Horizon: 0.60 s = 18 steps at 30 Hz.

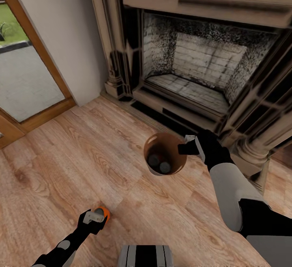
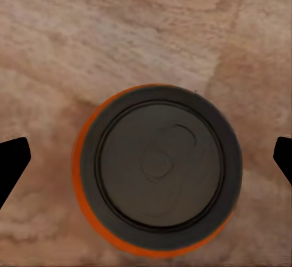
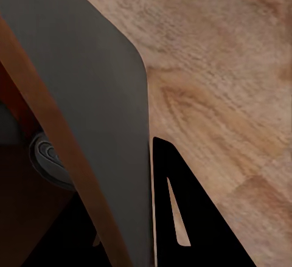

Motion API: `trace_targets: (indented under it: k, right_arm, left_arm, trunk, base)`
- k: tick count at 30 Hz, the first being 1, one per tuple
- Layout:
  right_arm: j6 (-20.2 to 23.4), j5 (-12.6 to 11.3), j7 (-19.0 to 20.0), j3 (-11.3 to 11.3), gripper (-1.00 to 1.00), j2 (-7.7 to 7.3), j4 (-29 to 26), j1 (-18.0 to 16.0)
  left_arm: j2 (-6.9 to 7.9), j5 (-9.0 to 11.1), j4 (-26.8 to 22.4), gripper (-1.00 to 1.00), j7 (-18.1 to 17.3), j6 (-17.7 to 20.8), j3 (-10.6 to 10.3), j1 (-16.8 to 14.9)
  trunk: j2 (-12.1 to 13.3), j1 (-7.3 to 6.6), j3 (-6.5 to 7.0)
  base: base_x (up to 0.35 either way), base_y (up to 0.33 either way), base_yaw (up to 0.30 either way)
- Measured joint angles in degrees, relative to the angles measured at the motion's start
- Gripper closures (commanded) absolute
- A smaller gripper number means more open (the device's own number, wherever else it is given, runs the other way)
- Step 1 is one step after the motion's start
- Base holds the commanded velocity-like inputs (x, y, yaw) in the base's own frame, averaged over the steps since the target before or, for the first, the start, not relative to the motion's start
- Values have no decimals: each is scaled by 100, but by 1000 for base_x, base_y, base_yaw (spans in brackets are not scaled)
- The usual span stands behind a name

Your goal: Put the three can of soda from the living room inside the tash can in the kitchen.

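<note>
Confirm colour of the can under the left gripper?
Orange body, dark grey metal top: the soda can, clearest in the left wrist view.

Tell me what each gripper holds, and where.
Right gripper clamps the trash can by its rim. Left gripper is open around the soda can, not gripping.

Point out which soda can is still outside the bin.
The orange can standing on the plank floor, under the left end effector. The other two sit inside the brown bin.

Copper-brown trash can point(image 1: 156, 169) stands upright at centre, apparently holding two grey-topped cans point(image 1: 159, 164); a third orange can point(image 1: 103, 212) stands at seven o'clock.
</note>
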Motion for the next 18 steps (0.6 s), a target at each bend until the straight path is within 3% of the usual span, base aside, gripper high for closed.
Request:
trace_targets:
  k: [3, 7, 12, 18]
  right_arm:
    - [-11, 92, -7, 3, 100, 53, -1, 0]
    - [5, -36, 1, 2, 100, 73, -2, -1]
    - [-9, 80, -8, 9, 100, 83, -19, -2]
    - [0, 0, -2, 28, 100, 88, -355, 18]
  left_arm:
    - [-6, 0, 0, -100, 0, 0, 1, 0]
    - [-8, 0, 0, -100, 0, -1, 0, 0]
    - [-13, 0, 0, -100, 0, -2, 1, 0]
    - [-25, 6, -6, -100, 0, -2, 2, 0]
  trunk:
    - [-3, 5, -72]
    - [-3, 4, -107]
    - [-3, 4, -151]
    - [-3, 4, -181]
  base:
    - [0, 0, 0]
    - [0, 0, 0]
    - [0, 0, 0]
    - [0, 0, 0]
